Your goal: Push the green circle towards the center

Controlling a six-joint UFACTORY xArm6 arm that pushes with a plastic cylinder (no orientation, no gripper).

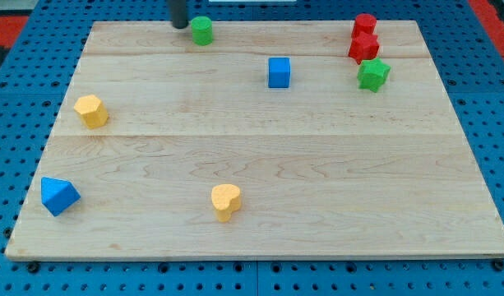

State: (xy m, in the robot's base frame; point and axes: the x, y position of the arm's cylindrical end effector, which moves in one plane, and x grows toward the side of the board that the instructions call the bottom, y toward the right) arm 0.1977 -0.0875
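The green circle (202,30) is a small round green block near the top edge of the wooden board (260,205), left of the middle. My tip (179,25) is the lower end of a dark rod that comes down from the view's top. It stands just left of the green circle, close beside it; I cannot tell whether they touch.
A blue cube (279,72) sits right of and below the green circle. Two red blocks (363,37) and a green star (372,75) cluster at the top right. A yellow hexagon (91,110), a blue triangle (58,196) and a yellow heart (225,201) lie left and bottom.
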